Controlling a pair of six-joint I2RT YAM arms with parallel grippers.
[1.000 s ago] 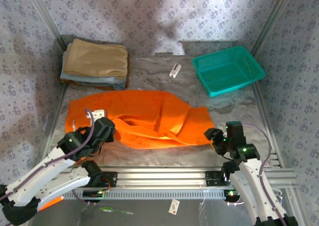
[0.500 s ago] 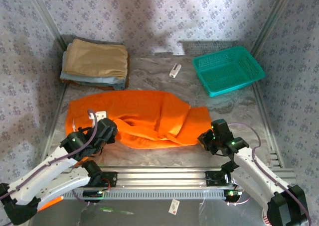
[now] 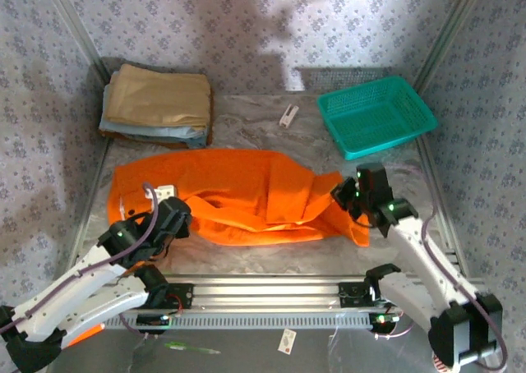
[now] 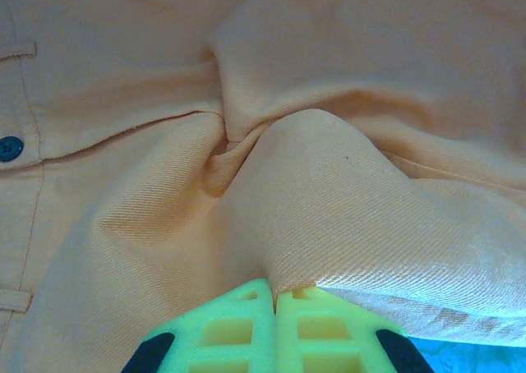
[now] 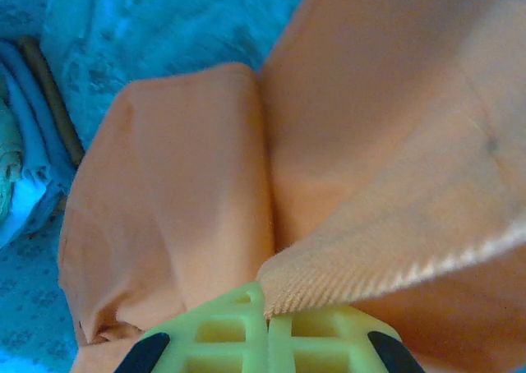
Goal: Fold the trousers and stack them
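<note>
a: well, where are the trousers (image 3: 238,196) lying right now?

b: they are lying stretched across the middle of the surface (image 3: 246,254) in the overhead view, bunched and creased. the waist end is sitting toward the left of the frame and the leg ends toward the right.

a: and what are the arms doing?

b: the left pincer (image 3: 174,217) is clenching a raised fold of orange cloth near the waistband, at the lower left of the garment. in its wrist view the fabric is humping up straight out of the closed fingertips. the right pincer (image 3: 349,194) is clamping an edge of the leg end at the right of the frame, and seems to be holding it a little off the surface.

a: so what are you worrying about?

b: mostly the grips. each one is taking only a thin pinch of cloth, so a quick pull could be slipping the hem out and dropping that end in a heap. the left one may also be holding a single layer, so the layer beneath could be lagging and skewing the fold.

a: is anything nearby getting in the way?

b: the teal basket (image 3: 376,114) is sitting near the right pincer, at the upper right, so a wide swing could be nudging it. the tan folded cloth (image 3: 156,98) is resting at the upper left, and dragged fabric could be catching it.
</note>
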